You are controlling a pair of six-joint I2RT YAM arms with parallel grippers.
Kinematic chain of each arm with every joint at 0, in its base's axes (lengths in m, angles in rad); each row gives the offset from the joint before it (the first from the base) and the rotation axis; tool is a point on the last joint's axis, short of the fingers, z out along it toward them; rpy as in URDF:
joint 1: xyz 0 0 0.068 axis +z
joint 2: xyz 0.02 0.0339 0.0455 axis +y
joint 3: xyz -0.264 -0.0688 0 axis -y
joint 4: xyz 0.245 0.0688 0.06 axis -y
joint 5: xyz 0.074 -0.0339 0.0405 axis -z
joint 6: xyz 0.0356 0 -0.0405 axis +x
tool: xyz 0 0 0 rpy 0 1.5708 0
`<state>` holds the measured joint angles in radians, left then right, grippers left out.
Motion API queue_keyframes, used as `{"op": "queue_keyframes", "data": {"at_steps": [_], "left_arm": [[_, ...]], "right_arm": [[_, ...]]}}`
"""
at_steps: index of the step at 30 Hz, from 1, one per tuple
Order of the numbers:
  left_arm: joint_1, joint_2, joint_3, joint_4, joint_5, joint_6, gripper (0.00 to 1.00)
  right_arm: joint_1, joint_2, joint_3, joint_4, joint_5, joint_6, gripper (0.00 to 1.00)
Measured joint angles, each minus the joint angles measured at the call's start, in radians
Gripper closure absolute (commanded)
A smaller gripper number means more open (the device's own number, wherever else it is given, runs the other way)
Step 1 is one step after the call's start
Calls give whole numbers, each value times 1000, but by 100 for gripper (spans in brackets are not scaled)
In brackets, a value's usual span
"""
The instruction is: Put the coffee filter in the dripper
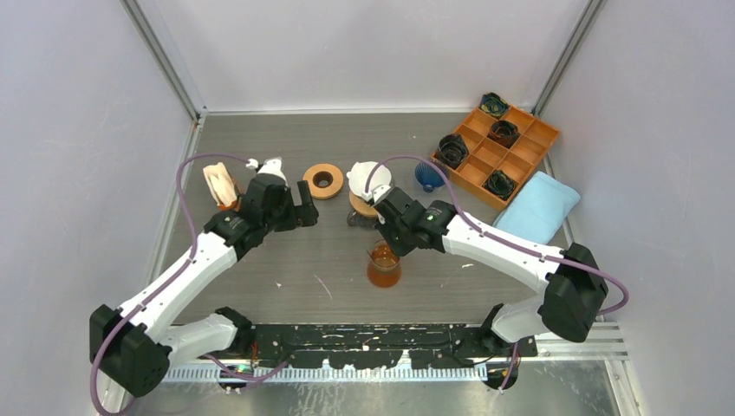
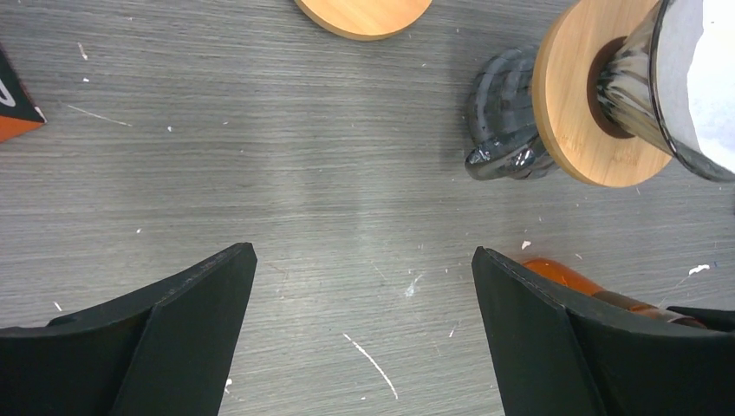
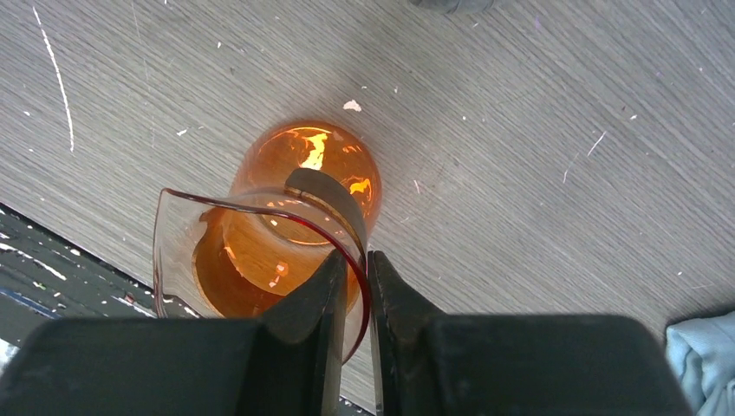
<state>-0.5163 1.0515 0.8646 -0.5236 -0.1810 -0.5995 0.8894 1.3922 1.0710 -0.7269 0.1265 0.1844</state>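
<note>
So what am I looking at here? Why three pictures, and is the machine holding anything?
These are two robot arms bolted at the near edge of a table. The wide picture comes from a fixed camera above and behind them. The other two come from a small camera on each wrist, looking past its black fingers. The left hand is open and holds nothing. The right hand is pinched shut on the rim of an orange glass carafe. Also on the table: a glass dripper with a wooden collar and what looks like white paper inside, a wooden ring, a beige stack that may be spare filters, an orange tray of black parts and a blue cloth.
</note>
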Motion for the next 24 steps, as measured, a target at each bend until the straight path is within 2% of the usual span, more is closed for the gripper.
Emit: {"op": "queue_keyframes", "data": {"at_steps": [11,24], "left_arm": [[45,225,125,18,29,7,1],[175,606,380,24,91,90,9]], "right_arm": [[0,-67,1,17,34,-11,43],[-13,-319,-95,97,288,3,22]]}}
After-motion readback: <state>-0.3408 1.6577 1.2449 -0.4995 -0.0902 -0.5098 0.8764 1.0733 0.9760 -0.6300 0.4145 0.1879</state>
